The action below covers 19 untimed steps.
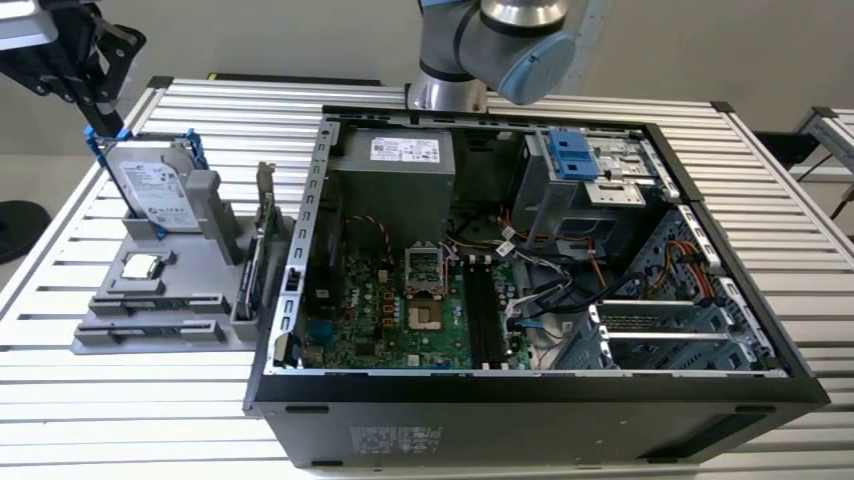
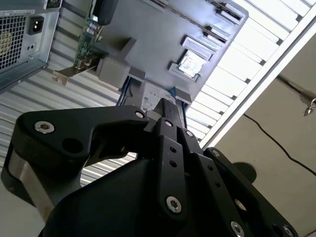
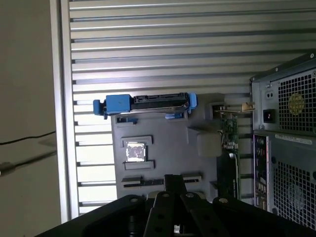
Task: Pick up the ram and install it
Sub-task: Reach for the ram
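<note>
Suspended high over the grey parts fixture (image 3: 168, 143) on the slatted tabletop (image 1: 134, 420), the pincer (image 1: 96, 95) is seen well apart from the open computer case (image 1: 534, 420), which stands to the exterior view's right of the fixture. The pincer is clenched, and nothing is seen gripped. In the first wrist view it is lined up over a long slotted holder (image 3: 136, 182) at the fixture's end farthest from the hard drive (image 3: 148, 102) in its blue bracket. A thin dark line is shown along that holder, and it is judged that this may be the upper edge of the ram, standing on edge, though this cannot be confirmed. A loose processor chip (image 3: 134, 151) is seated between the holder and the hard drive, and an upright expansion card (image 3: 228, 133) is parked at the side of the fixture nearest the case. Inside the case the motherboard (image 1: 387, 300) is exposed, and its long dark memory slots (image 1: 487, 310) are seen beside the processor socket (image 1: 423, 268); whether a stick is seated there is too small to tell. From the pincer's place over the fixture rather than over the slots, the task is judged to be at an early stage: the pick-up is not shown as made, and the installing is taken as not yet done.
</note>
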Motion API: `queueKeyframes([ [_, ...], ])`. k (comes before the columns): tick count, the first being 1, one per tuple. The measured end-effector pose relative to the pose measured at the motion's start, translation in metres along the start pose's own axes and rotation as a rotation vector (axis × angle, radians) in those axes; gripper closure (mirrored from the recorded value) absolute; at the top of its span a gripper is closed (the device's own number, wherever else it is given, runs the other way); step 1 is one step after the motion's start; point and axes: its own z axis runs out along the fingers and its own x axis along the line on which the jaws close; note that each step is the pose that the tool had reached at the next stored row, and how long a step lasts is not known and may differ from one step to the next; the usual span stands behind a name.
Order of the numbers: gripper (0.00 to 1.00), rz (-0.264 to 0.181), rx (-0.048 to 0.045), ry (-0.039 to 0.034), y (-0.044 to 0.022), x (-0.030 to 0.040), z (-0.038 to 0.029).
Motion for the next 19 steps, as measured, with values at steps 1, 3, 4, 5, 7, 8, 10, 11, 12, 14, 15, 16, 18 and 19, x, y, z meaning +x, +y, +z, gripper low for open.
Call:
queueKeyframes([
  [1, 1.00, 0.000, 0.0000, 0.0000, 0.0000, 0.0000, 0.0000],
  [3, 1.00, 0.000, -0.0001, 0.0000, -0.0009, 0.0001, 0.0000],
  [4, 1.00, 0.000, -0.0001, 0.0000, -0.0017, 0.0000, -0.0001],
  [5, 1.00, 0.000, 0.0000, 0.0001, -0.0027, -0.0001, -0.0002],
  [7, 1.00, 0.000, 0.0000, 0.0001, -0.0049, -0.0003, -0.0003],
  [8, 1.00, 0.000, 0.0000, 0.0000, -0.0061, -0.0003, -0.0003],
  [10, 1.00, 0.000, 0.0000, 0.0000, -0.0088, -0.0005, -0.0005],
  [11, 1.00, 0.000, -0.0001, -0.0001, -0.0103, -0.0006, -0.0004],
  [12, 1.00, 0.000, 0.0000, 0.0000, -0.0117, -0.0007, -0.0006],
  [14, 1.00, 0.000, 0.0000, 0.0000, -0.0147, -0.0009, -0.0007],
  [15, 1.00, 0.000, 0.0000, 0.0000, -0.0160, -0.0010, -0.0008],
  [16, 1.00, 0.000, 0.0001, 0.0000, -0.0174, -0.0010, -0.0009],
  [18, 1.00, 0.000, 0.0001, 0.0000, -0.0197, -0.0012, -0.0010],
  [19, 1.00, 0.000, 0.0000, -0.0001, -0.0209, -0.0013, -0.0010],
])
